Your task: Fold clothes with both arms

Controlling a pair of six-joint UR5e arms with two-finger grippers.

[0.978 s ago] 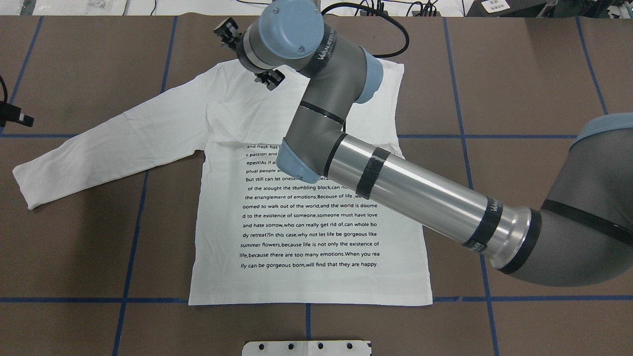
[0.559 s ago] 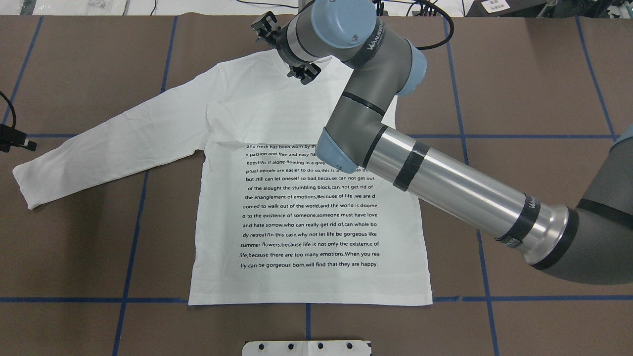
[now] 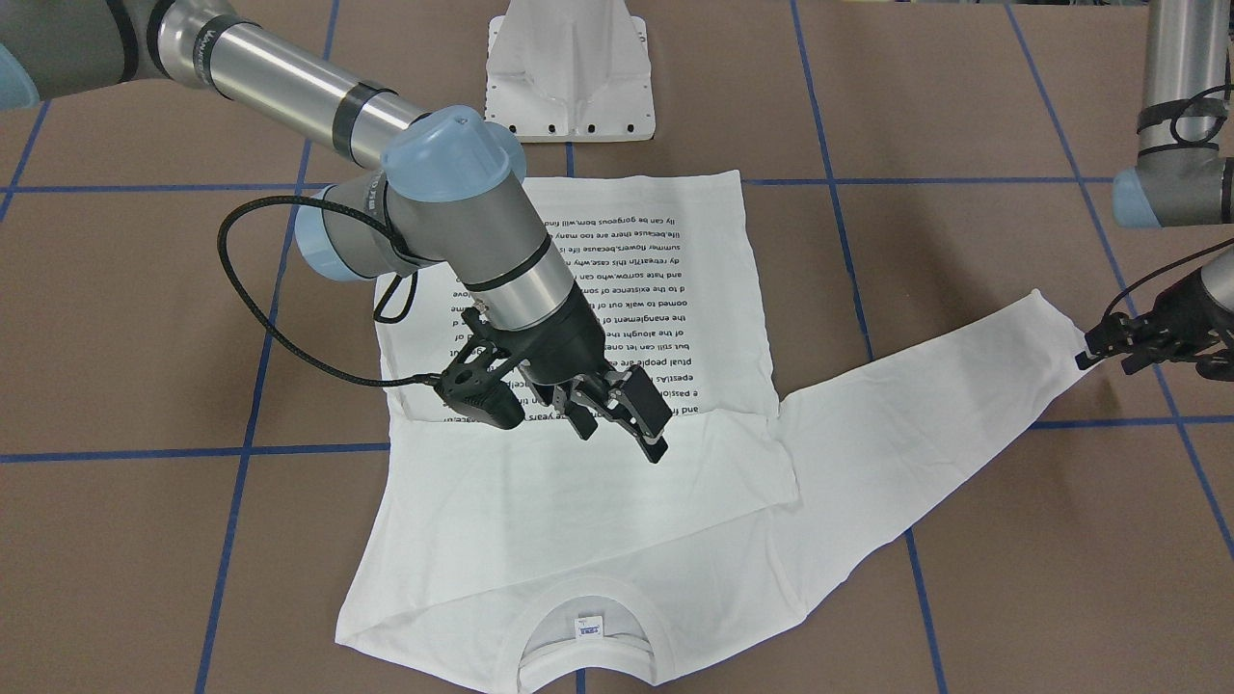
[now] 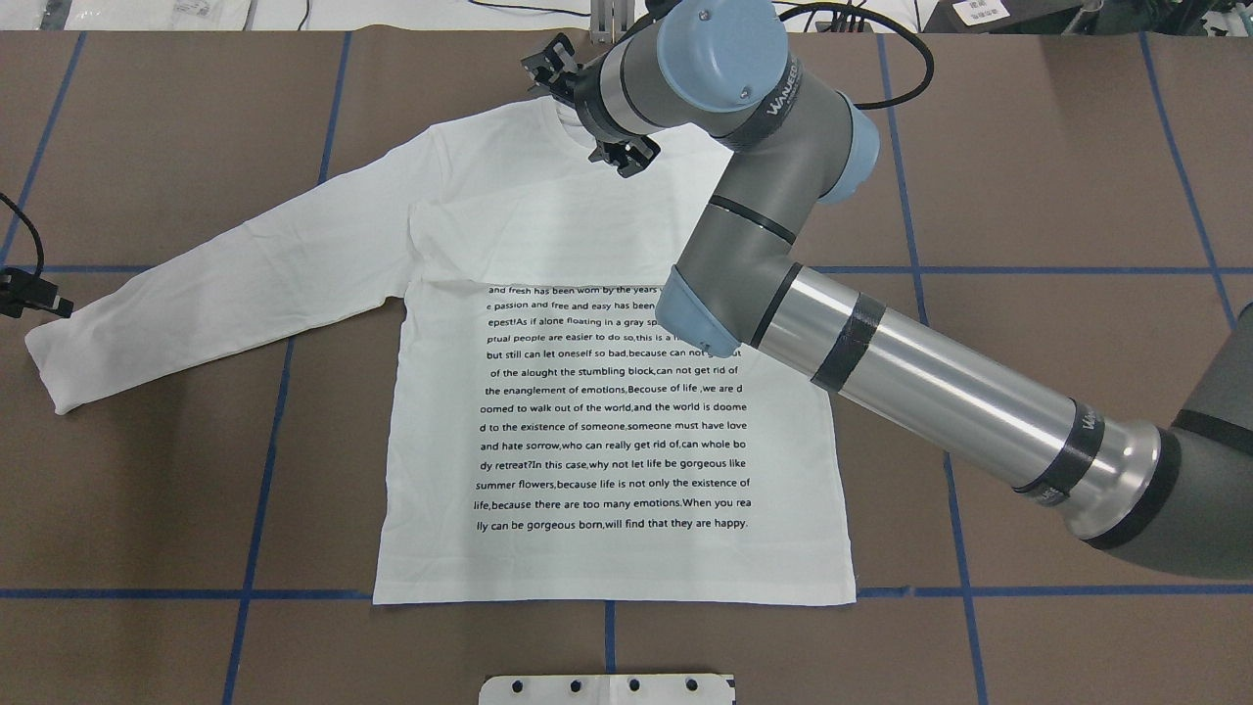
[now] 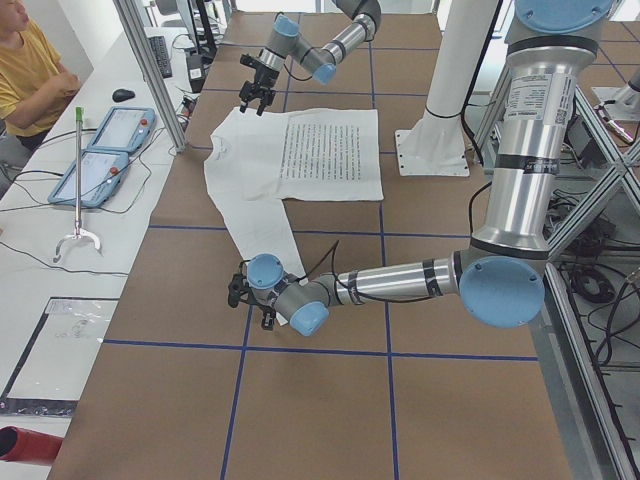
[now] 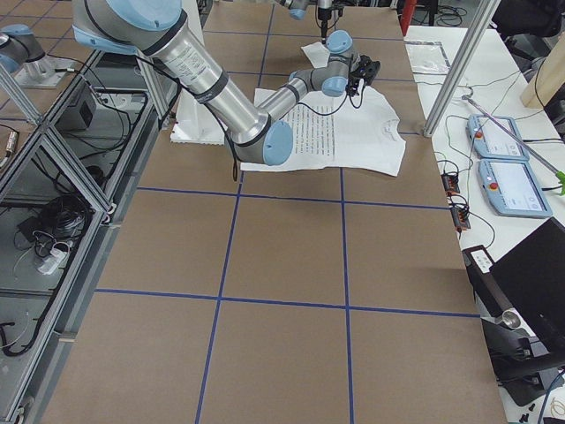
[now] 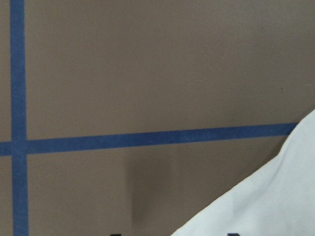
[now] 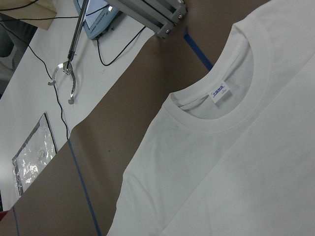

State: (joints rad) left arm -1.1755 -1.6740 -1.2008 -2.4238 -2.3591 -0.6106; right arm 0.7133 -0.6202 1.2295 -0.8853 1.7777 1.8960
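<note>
The white long-sleeved T-shirt [image 4: 607, 441] lies flat on the brown table, printed text up. One sleeve is folded across the chest [image 3: 598, 501]. The other sleeve [image 4: 196, 284] stretches out to the side. The collar with its label [image 8: 220, 92] faces the far edge. My right gripper [image 3: 617, 431] hangs open and empty above the chest, near the collar; it also shows in the overhead view [image 4: 548, 67]. My left gripper [image 3: 1109, 352] sits low at the tip of the outstretched cuff [image 3: 1060, 337], fingers apart, holding nothing. The left wrist view shows only the sleeve edge [image 7: 275, 196].
The white metal pedestal base [image 3: 571, 77] stands just beyond the shirt's hem. Blue tape lines [image 4: 264, 441] grid the table. A side bench holds tablets [image 5: 100, 150] with a seated operator [image 5: 30, 70] beside it. An aluminium frame post [image 8: 147, 14] stands past the collar.
My right arm has swung to the right, carrying its open gripper from the shirt's shoulder to over the collar. My left gripper has moved in toward the sleeve cuff.
</note>
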